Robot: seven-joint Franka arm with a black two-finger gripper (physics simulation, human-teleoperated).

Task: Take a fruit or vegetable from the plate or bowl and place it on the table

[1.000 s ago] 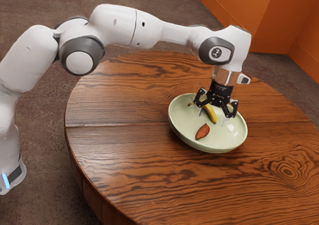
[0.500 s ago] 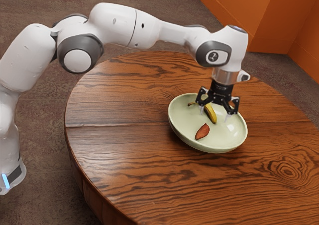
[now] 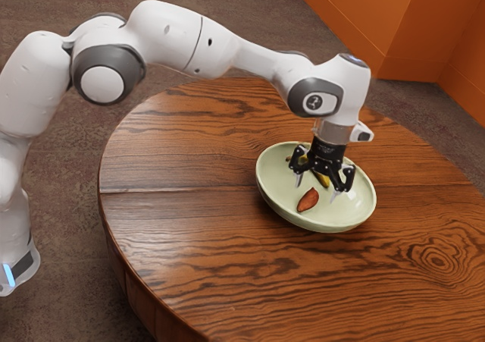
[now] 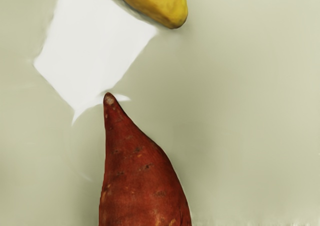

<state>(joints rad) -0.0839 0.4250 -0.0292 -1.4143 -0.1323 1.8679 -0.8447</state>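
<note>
In the exterior view my gripper is open, its two fingers spread wide and pointing down inside the pale green bowl. A reddish-brown sweet potato lies on the bowl's floor, close to the fingertips. The yellow banana is partly hidden behind the gripper. In the wrist view the sweet potato shows large with its narrow tip toward the banana, and the bowl's pale inside surrounds both.
The bowl stands on a round wooden table with dark grain. Orange panels stand on the floor beyond the table, toward the exterior view's upper right.
Over the last half second my hand has moved down and toward the exterior view's left, bringing the open gripper nearer the sweet potato. The bowl and sweet potato have stayed put.
</note>
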